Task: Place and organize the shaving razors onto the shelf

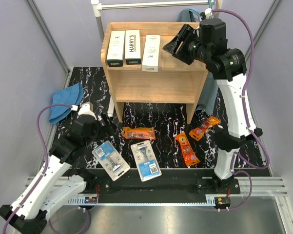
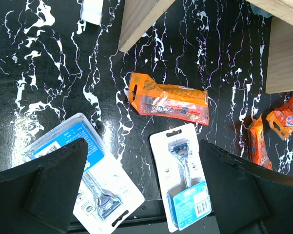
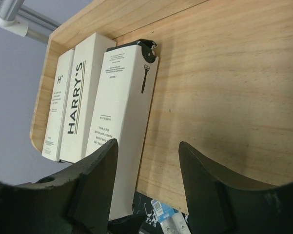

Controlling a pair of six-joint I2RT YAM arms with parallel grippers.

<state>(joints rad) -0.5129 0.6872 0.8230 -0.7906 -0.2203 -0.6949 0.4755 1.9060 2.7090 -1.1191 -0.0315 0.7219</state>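
White long black-ended boxes [image 1: 133,46] lay atop the light wooden two-tier shelf [image 1: 156,83]; right gripper [image 3: 147,146] hovered there, parted, empty; left gripper [image 2: 144,146] gaped wide, empty.

White arm shells [image 1: 234,105], black joints [image 1: 218,39], purple cables [image 1: 251,44], wedge-shaped black fingers [image 3: 87,185]

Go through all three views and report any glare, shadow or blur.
Top external: sharp, evenly lit; the light wooden two-tier shelf shades its own lower tier. Left wrist: faint sheen on the clear blue-backed blister card; the left gripper's black fingers are near-silhouettes. Right wrist: long white Harry's boxes crisp, the right gripper's dark fingers soft, close to the lens.
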